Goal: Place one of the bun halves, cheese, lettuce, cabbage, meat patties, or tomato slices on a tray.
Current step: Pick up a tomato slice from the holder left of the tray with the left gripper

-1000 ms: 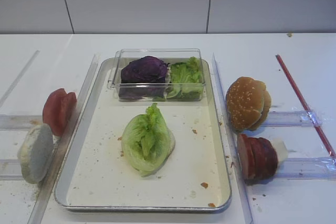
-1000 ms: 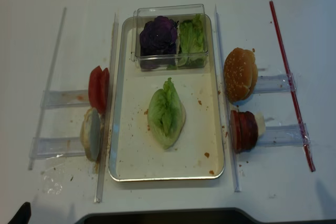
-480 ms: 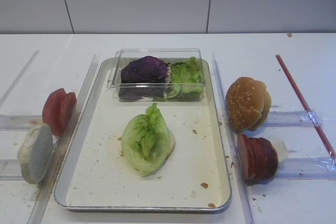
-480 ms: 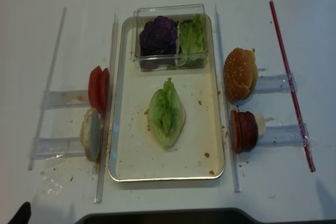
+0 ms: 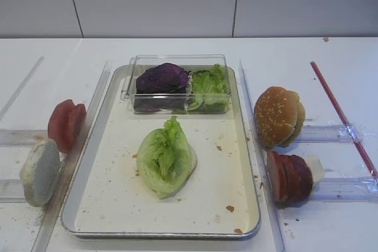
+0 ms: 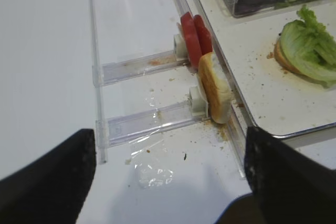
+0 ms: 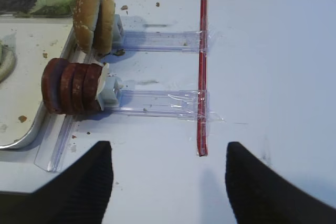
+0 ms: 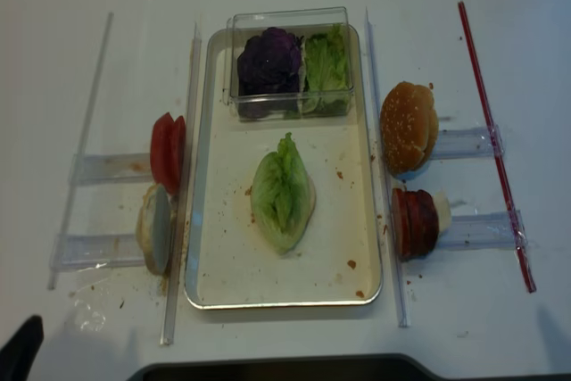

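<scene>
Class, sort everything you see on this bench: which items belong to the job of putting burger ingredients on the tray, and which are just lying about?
Belongs to the job:
tray
lettuce
cabbage
tomato slices
bun halves
meat patties

Just lying about:
clear plastic box
red strip
clear plastic rails

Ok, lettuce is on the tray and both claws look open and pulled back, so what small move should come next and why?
Probably send the left claw, open and holding nothing, forward to the tomato slices standing on edge just left of the tray. The lettuce already lies mid-tray over what looks like a bun piece, and the tomato stands close ahead of that claw.
</scene>
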{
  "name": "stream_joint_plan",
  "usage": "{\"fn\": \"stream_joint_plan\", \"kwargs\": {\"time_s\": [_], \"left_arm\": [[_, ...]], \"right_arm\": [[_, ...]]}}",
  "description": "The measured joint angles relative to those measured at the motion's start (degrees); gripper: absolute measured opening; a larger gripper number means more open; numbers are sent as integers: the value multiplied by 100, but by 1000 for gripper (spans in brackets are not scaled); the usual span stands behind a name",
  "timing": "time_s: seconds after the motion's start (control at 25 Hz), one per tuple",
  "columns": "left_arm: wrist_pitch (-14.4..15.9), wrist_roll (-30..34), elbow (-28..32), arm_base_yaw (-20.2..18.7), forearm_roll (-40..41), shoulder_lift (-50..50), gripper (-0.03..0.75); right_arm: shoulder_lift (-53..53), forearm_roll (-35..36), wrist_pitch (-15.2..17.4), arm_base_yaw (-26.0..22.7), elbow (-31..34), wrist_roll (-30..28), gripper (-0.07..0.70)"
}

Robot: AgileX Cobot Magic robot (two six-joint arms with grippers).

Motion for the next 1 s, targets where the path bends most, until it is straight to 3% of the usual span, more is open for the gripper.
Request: {"fn": "stream_joint_plan", "kwargs": {"time_s": [0.4,0.72,1.0], "left_arm": [[-117,0,-524,-740,74,1135,533],[-105,-137,-1323,-1332,342,2417,512],[-105,-969,-2067,-1523,462,3772,512]], "right_arm": [[0,0,0,0,0,20,468],[0,0,-13,0,0,31,468],[0,0,-17,0,0,31,468]]}}
